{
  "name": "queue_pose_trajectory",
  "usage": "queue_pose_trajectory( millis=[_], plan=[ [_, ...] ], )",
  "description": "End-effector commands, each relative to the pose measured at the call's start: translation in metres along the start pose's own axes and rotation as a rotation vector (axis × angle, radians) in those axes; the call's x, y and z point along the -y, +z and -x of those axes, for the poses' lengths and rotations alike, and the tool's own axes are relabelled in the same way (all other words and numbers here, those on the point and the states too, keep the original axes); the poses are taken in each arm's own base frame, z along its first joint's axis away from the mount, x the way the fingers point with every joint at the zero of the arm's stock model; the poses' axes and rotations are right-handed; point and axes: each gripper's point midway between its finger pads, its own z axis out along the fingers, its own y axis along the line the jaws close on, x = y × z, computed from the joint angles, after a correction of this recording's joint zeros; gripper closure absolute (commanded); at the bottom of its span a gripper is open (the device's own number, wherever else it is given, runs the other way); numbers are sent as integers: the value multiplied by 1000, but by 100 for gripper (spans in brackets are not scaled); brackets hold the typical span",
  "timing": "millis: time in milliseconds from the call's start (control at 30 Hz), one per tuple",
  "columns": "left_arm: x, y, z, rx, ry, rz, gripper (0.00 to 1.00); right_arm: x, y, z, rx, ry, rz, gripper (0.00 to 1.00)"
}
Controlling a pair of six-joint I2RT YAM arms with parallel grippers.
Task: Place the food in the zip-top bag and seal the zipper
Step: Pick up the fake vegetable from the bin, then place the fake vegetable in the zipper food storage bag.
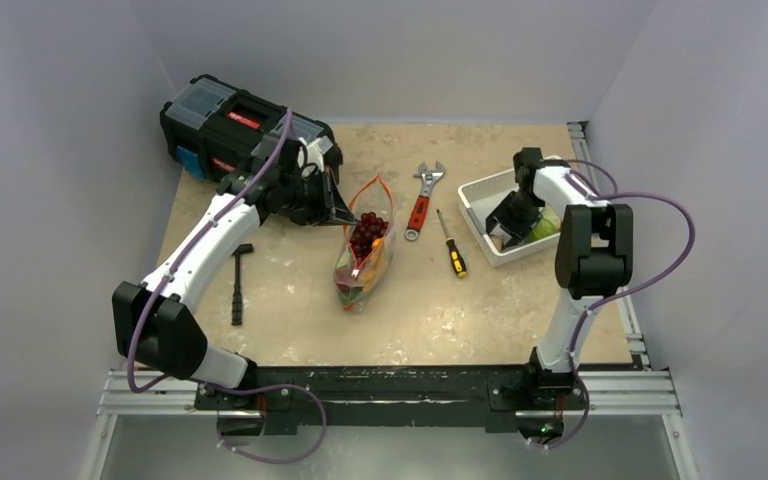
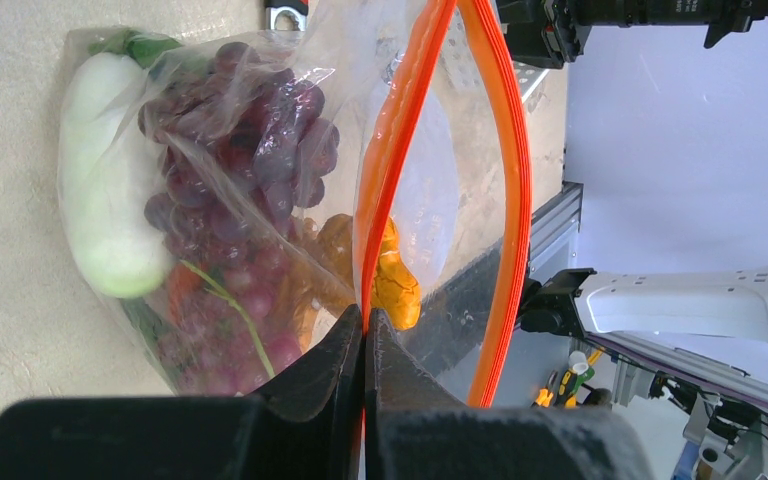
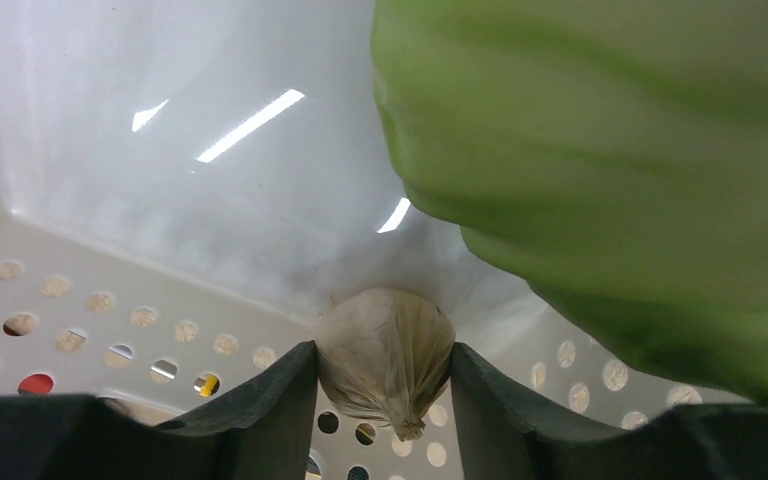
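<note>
Zip-top bag: lying on the table, mouth end raised toward the far side, and it's already bulging with produce.

Left gripper: at the bag's mouth, on its left side, jaws clenched tight on one orange lip of the zipper.

Zipper: wide apart! The pinched lip runs straight up from the fingers while the other lip bows away from it, so the bag mouth gapes.

Inside the bag: dark purple grape bunch pressed against the clear plastic, white-green radish alongside it at the bag's edge, and an orange piece sitting just under the pinched lip.

Right gripper: well to the right of the bag, down inside the white basket. A finger sits on either side of a pale bulb and both look to be touching it, but the close view leaves me unable to tell whether that's a real clamp.

Cabbage: green and round, still in the basket, right beside the bulb.

Wrench: red-handled, just right of the bag's mouth.

Screwdriver: yellow and black, between the bag and the basket.

Toolbox: black, beyond the bag to its far left.

Black T-shaped tool: left of the bag, well apart.
</note>
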Motion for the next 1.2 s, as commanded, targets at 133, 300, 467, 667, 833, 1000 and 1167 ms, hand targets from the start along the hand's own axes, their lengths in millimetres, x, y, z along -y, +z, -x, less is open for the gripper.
queue_pose_trajectory(
  millis=[133, 300, 467, 667, 833, 1000, 1167],
  plan=[
    [18, -11, 9, 44, 43, -53, 100, -22, -30, 18, 110, -25, 145, 74],
    [20, -15, 11, 63, 59, -51, 100, -28, -68, 36, 284, -46, 236, 83],
    [20, -16, 12, 71, 70, -49, 100, -46, -141, 56, 528, -117, 401, 82],
    [23, -19, 13, 79, 85, -57, 100, -109, -236, 1, 636, -378, 830, 78],
    [24, -24, 16, 108, 112, -43, 100, -159, -293, -96, 652, -640, 1101, 75],
    [21, -20, 15, 92, 103, -40, 100, -181, -324, -168, 644, -814, 1250, 72],
    [21, -20, 15, 94, 109, -36, 100, -195, -301, -210, 624, -919, 1193, 71]
  ],
)
